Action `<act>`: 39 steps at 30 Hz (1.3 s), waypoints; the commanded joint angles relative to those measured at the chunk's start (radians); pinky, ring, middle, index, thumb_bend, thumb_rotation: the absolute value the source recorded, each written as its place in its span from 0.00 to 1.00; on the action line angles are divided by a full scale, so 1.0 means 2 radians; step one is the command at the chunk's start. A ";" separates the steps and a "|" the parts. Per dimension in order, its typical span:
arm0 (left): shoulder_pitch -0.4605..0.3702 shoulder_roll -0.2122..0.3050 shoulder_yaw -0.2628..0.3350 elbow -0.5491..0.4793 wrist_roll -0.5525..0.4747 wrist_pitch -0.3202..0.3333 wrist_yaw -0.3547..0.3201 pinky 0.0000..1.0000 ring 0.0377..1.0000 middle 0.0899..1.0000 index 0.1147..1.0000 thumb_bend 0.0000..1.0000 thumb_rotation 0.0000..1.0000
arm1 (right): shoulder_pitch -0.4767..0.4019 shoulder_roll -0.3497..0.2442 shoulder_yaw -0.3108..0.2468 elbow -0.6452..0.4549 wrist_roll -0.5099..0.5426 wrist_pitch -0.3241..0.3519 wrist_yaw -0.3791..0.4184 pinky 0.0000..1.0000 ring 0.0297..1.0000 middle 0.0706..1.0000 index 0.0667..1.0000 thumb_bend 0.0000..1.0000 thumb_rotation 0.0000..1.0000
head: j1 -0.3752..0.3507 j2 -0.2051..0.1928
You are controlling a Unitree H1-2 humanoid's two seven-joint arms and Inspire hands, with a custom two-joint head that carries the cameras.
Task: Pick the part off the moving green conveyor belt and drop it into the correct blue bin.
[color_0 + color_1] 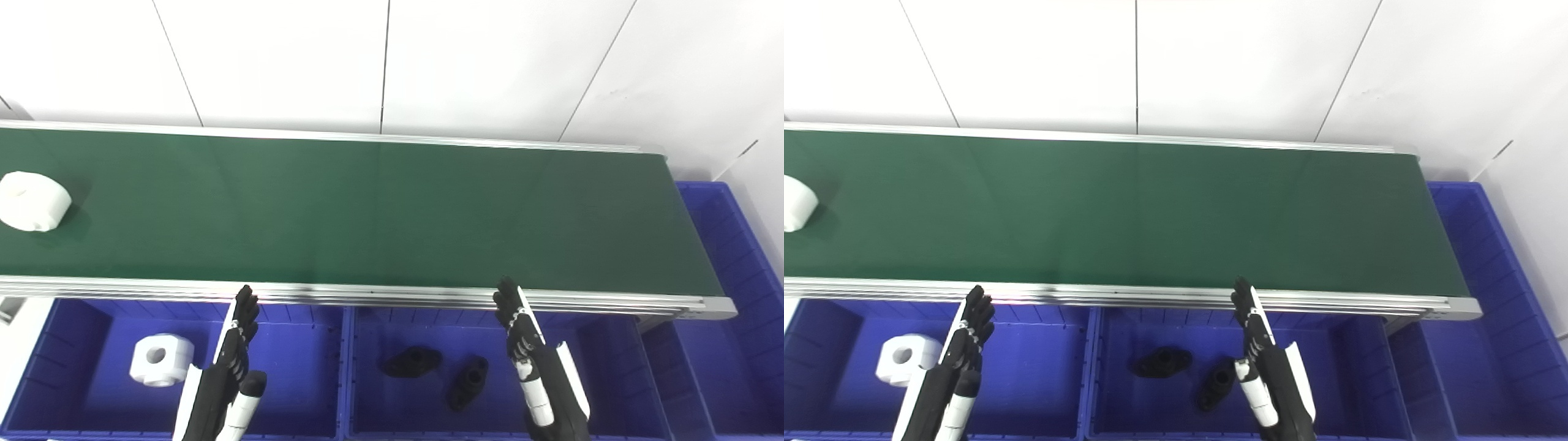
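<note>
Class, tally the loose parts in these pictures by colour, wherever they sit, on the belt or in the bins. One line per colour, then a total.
White parts: 2, one on the green belt and one in the left blue bin.
Black parts: 2, both in the middle blue bin.
Total: 4

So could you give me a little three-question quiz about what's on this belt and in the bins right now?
1. True or false: the white part on the green belt lies at its far left end.
2. What lies in the middle blue bin? A) one white part B) two black parts C) nothing
3. Fill in: both the left hand and the right hand are ____ and hold nothing.

Key
1. True.
2. B: two black parts lie there; the left blue bin holds a white block.
3. Open, above the bins, near the belt's front edge.
</note>
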 commanded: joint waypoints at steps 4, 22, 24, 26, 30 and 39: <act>-0.005 -0.005 -0.001 -0.014 0.000 -0.001 0.006 1.00 1.00 1.00 1.00 0.75 0.92 | 0.002 -0.001 0.000 -0.008 0.003 -0.001 0.006 1.00 1.00 1.00 1.00 0.82 0.98 | 0.001 0.002; -0.022 -0.005 0.012 -0.003 0.001 -0.008 0.012 1.00 1.00 1.00 1.00 0.71 0.89 | 0.040 0.018 -0.010 -0.019 0.029 -0.018 -0.003 1.00 1.00 1.00 1.00 0.83 0.98 | -0.008 0.001; -0.026 -0.004 0.012 -0.001 -0.006 -0.009 0.011 1.00 1.00 1.00 1.00 0.71 0.88 | 0.038 0.019 -0.010 -0.017 0.026 -0.019 -0.003 1.00 1.00 1.00 1.00 0.83 0.98 | -0.008 -0.001; -0.030 -0.002 0.011 0.002 -0.011 -0.008 0.009 1.00 1.00 1.00 1.00 0.71 0.88 | 0.036 0.021 -0.010 -0.016 0.023 -0.018 -0.004 1.00 1.00 1.00 1.00 0.84 0.98 | -0.008 -0.001; -0.034 -0.001 0.010 0.002 -0.004 -0.007 0.011 1.00 1.00 1.00 1.00 0.71 0.89 | 0.033 0.023 -0.011 -0.015 0.019 -0.019 -0.006 1.00 1.00 1.00 1.00 0.85 0.97 | -0.010 -0.002; -0.034 0.001 0.005 0.004 -0.007 -0.010 0.009 1.00 1.00 1.00 1.00 0.69 0.87 | 0.030 0.024 -0.015 -0.007 0.015 -0.024 -0.007 1.00 1.00 1.00 1.00 0.85 0.97 | -0.003 -0.013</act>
